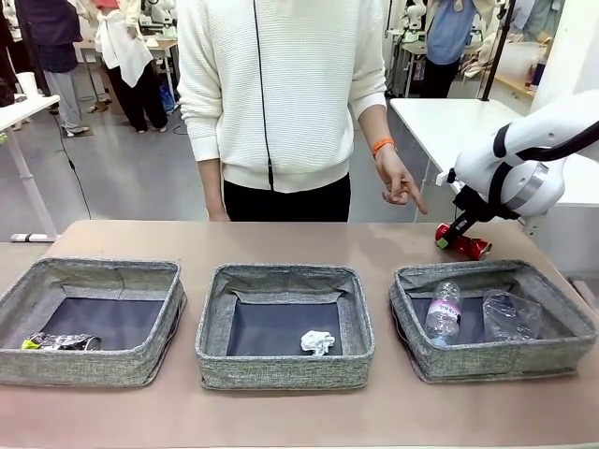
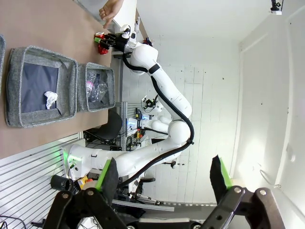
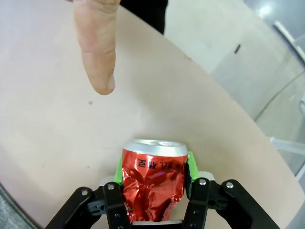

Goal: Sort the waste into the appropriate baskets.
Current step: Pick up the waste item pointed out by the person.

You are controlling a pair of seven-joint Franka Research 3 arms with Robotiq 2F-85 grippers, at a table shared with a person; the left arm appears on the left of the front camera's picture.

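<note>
Right gripper (image 3: 153, 183) clamped on crushed red can (image 3: 153, 181), down on table (image 1: 281, 238) behind right basket (image 1: 493, 318). Person's hand (image 1: 398, 182) points near can. Left gripper (image 2: 164, 183) released, jaws wide, nothing between them

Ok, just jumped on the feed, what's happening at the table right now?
The right gripper has its pads around the crushed red can, which lies on the table behind the right basket. The person's hand points down towards it. That basket holds the bottle and plastic cup. The left gripper is open and idle.
</note>
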